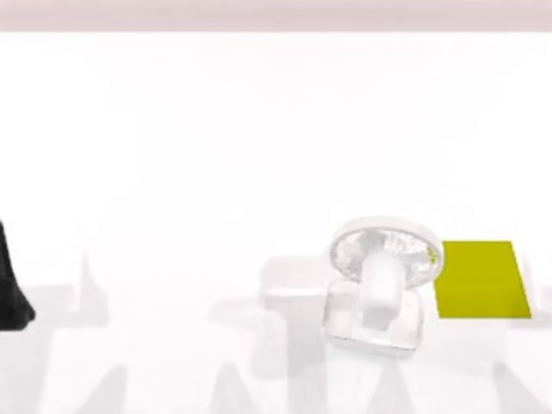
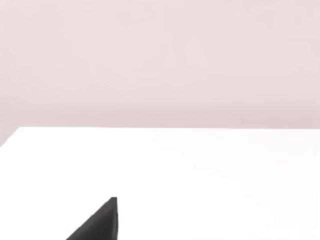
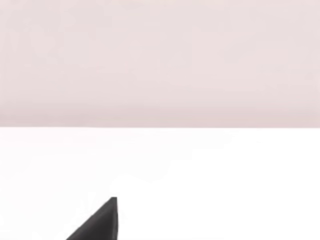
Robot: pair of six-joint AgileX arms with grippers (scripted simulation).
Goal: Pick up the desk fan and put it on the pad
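Note:
The desk fan (image 1: 377, 285), white and glossy, stands on the table right of centre, with its round grilled head toward the back and its rounded square base toward the front. The olive-yellow pad (image 1: 481, 279) lies flat just to its right. In the top view the rim of the fan's head overlaps the pad's left edge. My left arm (image 1: 12, 289) is a dark shape at the table's far left edge, far from the fan. My right arm is outside the top view. Each wrist view shows one dark fingertip (image 2: 102, 225) (image 3: 102, 225) over bare white table, with nothing held.
The white table ends at a pale pink back wall (image 1: 276, 13). Grey shadows fall across the table's front part. Nothing else stands on the table.

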